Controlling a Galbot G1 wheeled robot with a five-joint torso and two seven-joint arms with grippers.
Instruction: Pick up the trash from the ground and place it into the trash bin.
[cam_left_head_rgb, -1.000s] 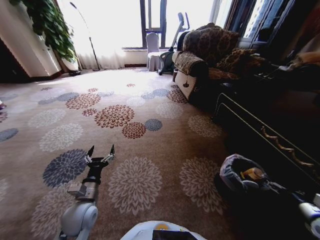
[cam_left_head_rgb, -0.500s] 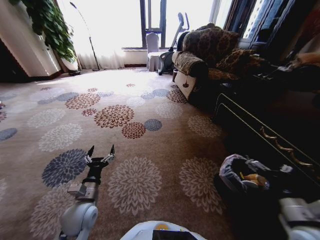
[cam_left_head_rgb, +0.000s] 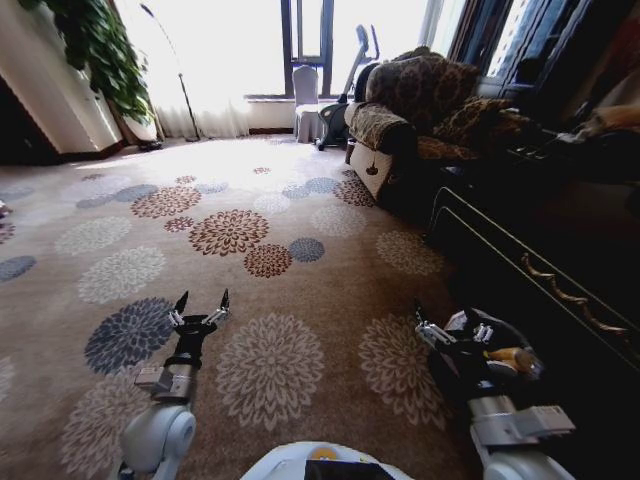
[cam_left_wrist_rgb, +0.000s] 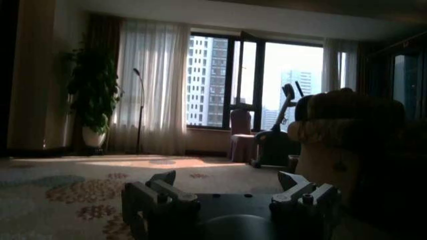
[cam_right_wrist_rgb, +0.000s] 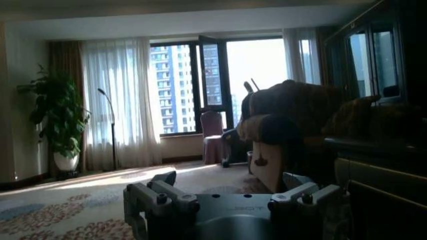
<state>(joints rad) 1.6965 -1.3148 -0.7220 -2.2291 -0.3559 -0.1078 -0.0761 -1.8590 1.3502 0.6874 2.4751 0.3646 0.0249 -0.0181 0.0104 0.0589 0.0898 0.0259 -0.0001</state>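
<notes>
Meanwhile both grippers, left (cam_left_head_rgb: 202, 300) and right (cam_left_head_rgb: 453, 327), hold fingers spread, empty; no legible writing.

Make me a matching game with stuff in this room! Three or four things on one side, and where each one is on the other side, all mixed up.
Things:
1. left gripper
2. right gripper
3. round black trash bin with crinkly plastic bag
4. big green leafy plant

Places:
A. far left corner by the curtains
B. on the floor beside the dark cabinet
C. over the flowered carpet, open
D. right in front of the bin

Pairs: 1-C, 2-D, 3-B, 4-A
</notes>
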